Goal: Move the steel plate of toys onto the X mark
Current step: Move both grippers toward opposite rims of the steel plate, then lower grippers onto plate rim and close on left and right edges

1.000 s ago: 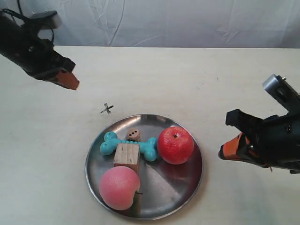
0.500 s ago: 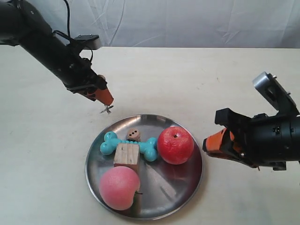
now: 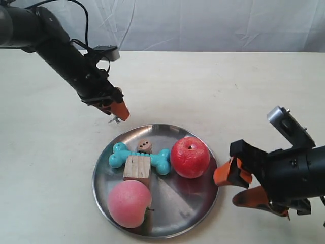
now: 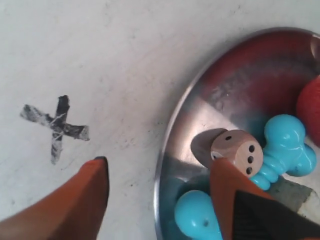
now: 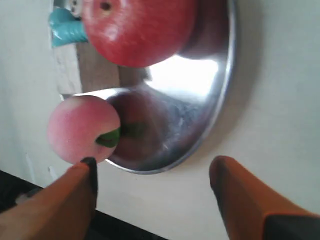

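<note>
Since half a second ago the left gripper point(image 3: 120, 110) has slid further toward the steel plate point(image 3: 177, 203), and the right gripper point(image 3: 229, 189) has dropped lower, closed in on the plate's rim and spread its orange fingers point(image 3: 221, 176) apart, while the plate and toys lie as before. The plate sits on the pale table point(image 3: 51, 178) and holds a red apple point(image 3: 190, 157), a pink peach point(image 3: 129, 203), a turquoise bone point(image 3: 118, 155), a wooden cube point(image 3: 137, 169) and a small die point(image 3: 144, 146). The X mark point(image 3: 116, 120) is uncovered, just outside the rim. In the left wrist view the left gripper point(image 4: 160, 167) is spread wide and grips nothing: one finger is beside the X mark point(image 4: 55, 127), the other over the plate point(image 4: 172, 130) near the die point(image 4: 235, 150). The right gripper point(image 5: 154, 165) gapes too, empty, the rim showing between its fingers
</note>
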